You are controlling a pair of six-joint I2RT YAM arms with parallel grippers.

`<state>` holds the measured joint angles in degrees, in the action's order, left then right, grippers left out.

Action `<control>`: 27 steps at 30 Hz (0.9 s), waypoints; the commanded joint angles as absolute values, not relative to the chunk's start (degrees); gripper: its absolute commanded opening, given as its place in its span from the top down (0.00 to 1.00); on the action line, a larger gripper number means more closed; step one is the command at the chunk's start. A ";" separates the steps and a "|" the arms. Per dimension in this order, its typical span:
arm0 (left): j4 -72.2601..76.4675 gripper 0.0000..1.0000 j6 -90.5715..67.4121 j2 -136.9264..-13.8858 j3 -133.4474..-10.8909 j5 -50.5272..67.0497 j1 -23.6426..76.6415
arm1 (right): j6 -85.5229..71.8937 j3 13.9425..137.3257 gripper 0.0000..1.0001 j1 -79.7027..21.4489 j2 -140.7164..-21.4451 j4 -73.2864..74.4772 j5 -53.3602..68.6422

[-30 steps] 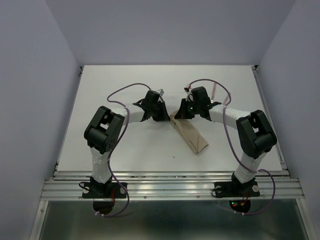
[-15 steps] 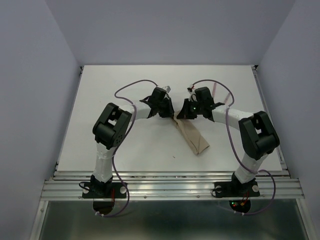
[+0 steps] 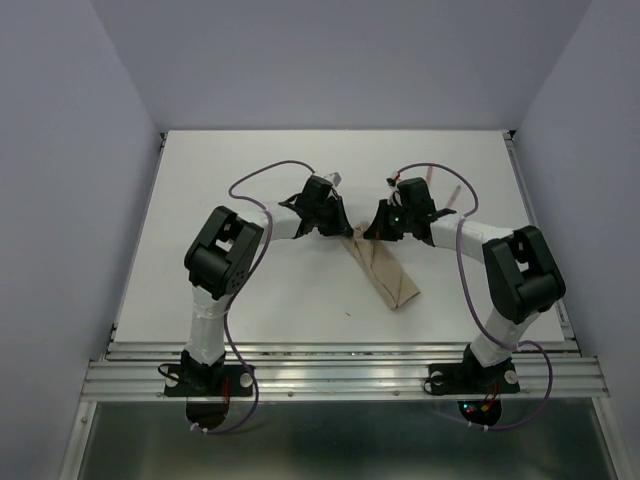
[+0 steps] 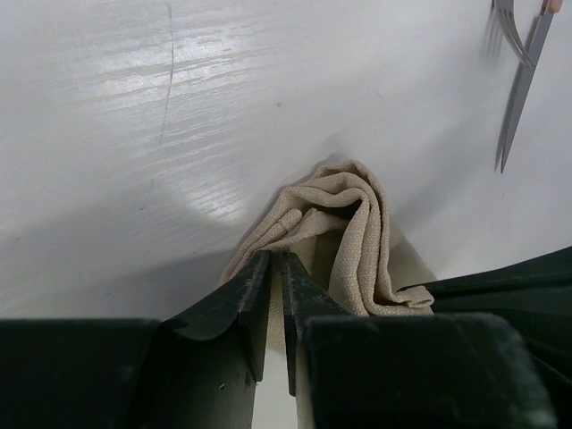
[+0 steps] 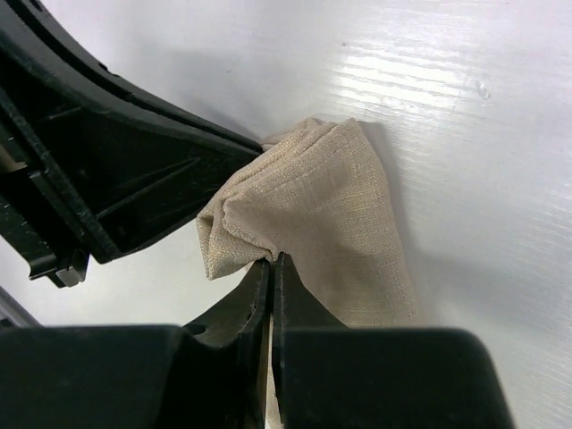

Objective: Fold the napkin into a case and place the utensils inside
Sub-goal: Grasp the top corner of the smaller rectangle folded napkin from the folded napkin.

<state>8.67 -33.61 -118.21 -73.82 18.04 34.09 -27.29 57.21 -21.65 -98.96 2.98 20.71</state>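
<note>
The tan napkin point(image 3: 386, 276) lies folded into a narrow strip, running from mid-table toward the near right. Both grippers meet at its far end. My left gripper point(image 3: 340, 228) is shut on a bunched layer of the cloth point(image 4: 357, 223), which shows between the fingertips point(image 4: 277, 256). My right gripper point(image 3: 372, 230) is shut on a pinched fold of the napkin point(image 5: 331, 197) at its tips point(image 5: 272, 259). The utensils lie on the table beyond the cloth. The left wrist view shows the fork tines point(image 4: 505, 22) and knife blade point(image 4: 521, 85), with a pink handle at the frame edge.
The white table point(image 3: 230, 300) has a raised metal rail point(image 3: 340, 375) along its near edge and grey walls on three sides. The two gripper bodies sit very close together; the left one point(image 5: 107, 161) fills the left side of the right wrist view.
The left arm swung right to the napkin's far end and its jaws narrowed slightly on the cloth. The right gripper shifted a little to the right, still pinching the fold.
</note>
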 commanded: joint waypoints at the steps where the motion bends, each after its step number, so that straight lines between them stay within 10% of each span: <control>1: 4.75 0.77 -31.20 -115.75 -71.98 16.00 34.37 | -27.86 57.48 0.99 -21.27 -99.22 3.34 17.05; 27: -5.88 0.67 -26.27 -109.86 -74.62 3.26 43.50 | -32.43 53.61 0.99 -17.31 -98.79 -4.39 26.01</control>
<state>-3.49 -26.20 -111.24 -71.44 7.22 42.81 -32.05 54.35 -17.63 -101.27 -1.26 24.10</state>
